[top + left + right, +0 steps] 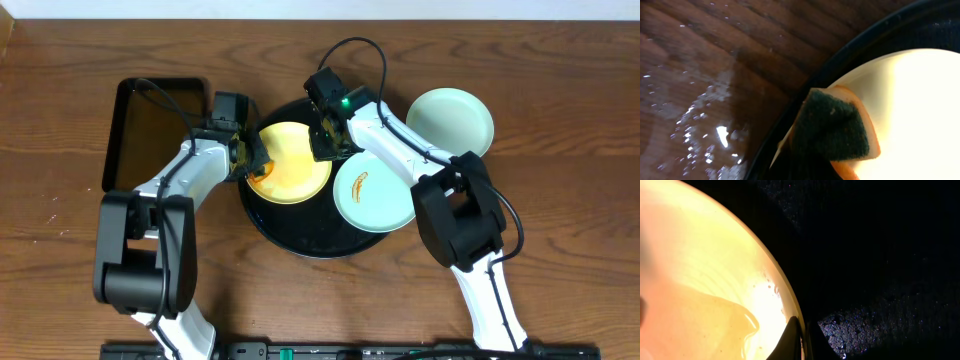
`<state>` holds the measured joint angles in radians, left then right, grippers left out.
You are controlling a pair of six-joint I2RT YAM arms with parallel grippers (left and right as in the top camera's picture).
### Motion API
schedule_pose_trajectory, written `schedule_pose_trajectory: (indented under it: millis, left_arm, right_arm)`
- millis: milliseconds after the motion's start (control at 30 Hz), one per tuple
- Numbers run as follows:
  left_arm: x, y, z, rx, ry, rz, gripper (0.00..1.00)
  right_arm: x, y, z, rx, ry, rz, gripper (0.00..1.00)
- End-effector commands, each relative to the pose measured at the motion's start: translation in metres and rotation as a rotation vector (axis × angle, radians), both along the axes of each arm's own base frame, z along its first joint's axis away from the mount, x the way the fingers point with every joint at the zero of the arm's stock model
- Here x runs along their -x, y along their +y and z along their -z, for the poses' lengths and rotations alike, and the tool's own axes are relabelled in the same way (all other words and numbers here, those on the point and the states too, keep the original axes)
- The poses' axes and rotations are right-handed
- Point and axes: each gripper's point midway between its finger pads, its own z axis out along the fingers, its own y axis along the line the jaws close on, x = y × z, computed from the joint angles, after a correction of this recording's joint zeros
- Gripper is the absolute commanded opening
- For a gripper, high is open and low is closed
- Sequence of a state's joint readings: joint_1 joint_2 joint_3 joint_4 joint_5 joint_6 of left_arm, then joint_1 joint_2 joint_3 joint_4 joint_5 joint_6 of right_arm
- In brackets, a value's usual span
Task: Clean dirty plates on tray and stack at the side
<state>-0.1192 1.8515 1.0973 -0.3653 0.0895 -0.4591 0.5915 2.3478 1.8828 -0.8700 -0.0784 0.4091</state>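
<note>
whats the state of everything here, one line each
yellow plate: on round tray, wet, orange smear not wiped off
mint plate on tray: sauce smear, unwiped
mint plate on table: looks clean, off the tray
sponge: pressed on yellow plate's edge
left gripper: shut on sponge
right gripper: shut on yellow plate's rim

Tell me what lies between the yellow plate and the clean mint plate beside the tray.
Nothing loose. Only the right arm crosses that stretch, its tool pinching the right rim of the yellow plate. The smeared mint plate sits on the tray nearer the robot, off the straight line to the clean mint plate.
</note>
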Motion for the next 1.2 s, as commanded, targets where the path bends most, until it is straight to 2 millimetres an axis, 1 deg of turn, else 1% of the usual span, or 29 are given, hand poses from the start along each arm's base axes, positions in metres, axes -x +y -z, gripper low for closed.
schedule_pose_trajectory:
  millis: [0, 100, 267, 367, 500, 567, 633, 700, 733, 767, 933, 1000, 1100, 1167]
  left_arm:
    - [-0.002, 0.034, -0.029, -0.113, -0.069, -0.061, 0.08]
    - [-0.005, 0.034, -0.056, -0.105, -0.135, -0.065, 0.07]
    - [-0.005, 0.028, -0.108, -0.059, -0.262, -0.056, 0.07]
    - [-0.002, 0.027, -0.132, -0.043, -0.319, -0.054, 0.07]
    - [-0.001, 0.029, -0.150, -0.039, -0.368, -0.062, 0.07]
    - [-0.001, 0.034, -0.153, -0.041, -0.376, -0.074, 0.07]
    - [-0.002, 0.045, -0.153, -0.046, -0.378, -0.100, 0.07]
    - [-0.002, 0.060, -0.153, -0.054, -0.376, -0.137, 0.08]
    - [-0.001, 0.075, -0.153, -0.064, -0.375, -0.175, 0.07]
    - [0.000, 0.086, -0.153, -0.069, -0.374, -0.202, 0.07]
    - [0.002, 0.136, -0.157, -0.093, -0.396, -0.326, 0.08]
    - [0.002, 0.156, -0.161, -0.103, -0.418, -0.373, 0.08]
    - [0.003, 0.175, -0.161, -0.113, -0.426, -0.419, 0.08]
    - [0.002, 0.181, -0.156, -0.129, -0.420, -0.412, 0.07]
  right_arm:
    - [0.005, -0.025, 0.024, 0.105, 0.028, 0.030, 0.01]
    - [0.005, -0.025, 0.024, 0.106, 0.028, 0.030, 0.01]
    - [0.005, -0.025, 0.024, 0.106, 0.029, 0.030, 0.01]
    - [0.006, -0.025, 0.024, 0.105, 0.030, 0.029, 0.01]
    - [0.007, -0.025, 0.023, 0.103, 0.033, 0.028, 0.01]
    - [0.007, -0.026, 0.019, 0.100, 0.033, 0.026, 0.01]
    - [0.005, -0.026, 0.010, 0.095, 0.019, 0.014, 0.01]
    - [0.002, -0.027, -0.004, 0.089, -0.008, -0.020, 0.01]
    - [-0.001, -0.028, -0.017, 0.087, -0.041, -0.058, 0.01]
    - [-0.003, -0.027, -0.025, 0.086, -0.062, -0.082, 0.01]
    - [-0.013, -0.028, -0.083, 0.088, -0.215, -0.200, 0.01]
    - [-0.017, -0.032, -0.108, 0.106, -0.283, -0.223, 0.01]
    - [-0.023, -0.045, -0.139, 0.177, -0.379, -0.223, 0.01]
    - [-0.024, -0.050, -0.155, 0.223, -0.431, -0.232, 0.01]
